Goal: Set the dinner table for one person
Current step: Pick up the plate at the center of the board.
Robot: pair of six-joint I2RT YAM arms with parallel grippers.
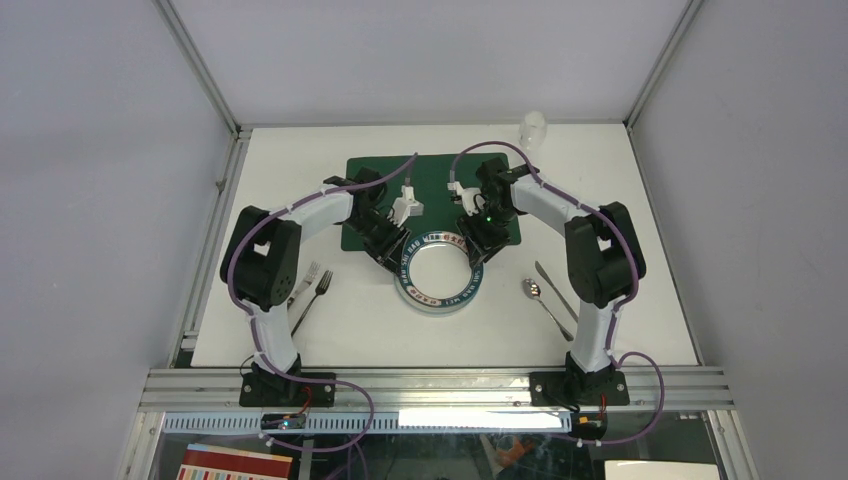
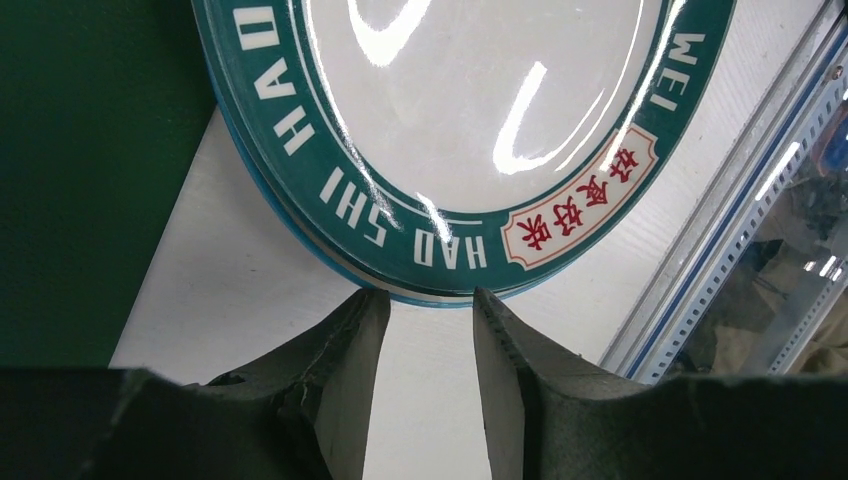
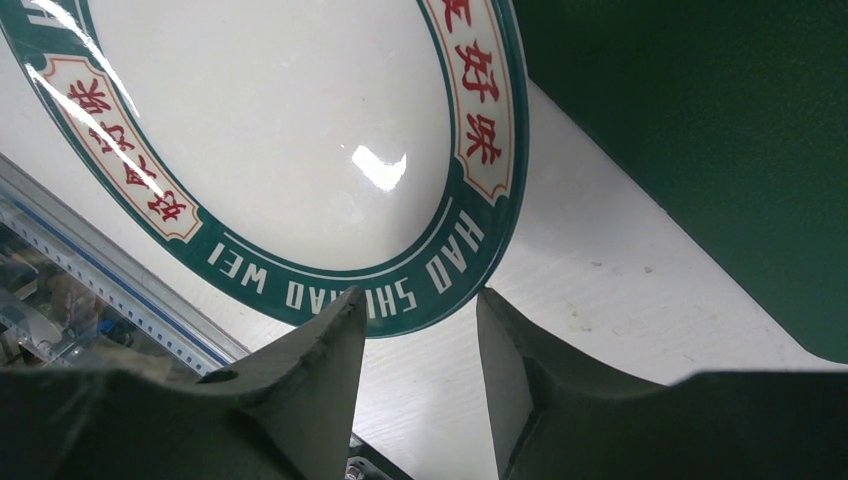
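A white plate with a green lettered rim (image 1: 437, 303) (image 2: 350, 200) (image 3: 470, 235) lies on the white dinner table (image 1: 290, 170), and its far edge reaches over the near edge of the dark green placemat (image 1: 435, 180) (image 2: 80, 150) (image 3: 700, 130). My left gripper (image 1: 388, 245) (image 2: 428, 300) is at the plate's far-left rim. It stands open, fingertips at the rim and bare table between them. At the far-right rim my right gripper (image 1: 478, 248) (image 3: 420, 298) is open too, and one fingertip overlaps the rim.
Two forks (image 1: 312, 288) lie left of the plate. A spoon (image 1: 545, 303) and a knife (image 1: 556, 290) lie to its right. A clear glass stands at the far edge, right of centre. Aluminium framing (image 1: 430, 385) runs along the near edge.
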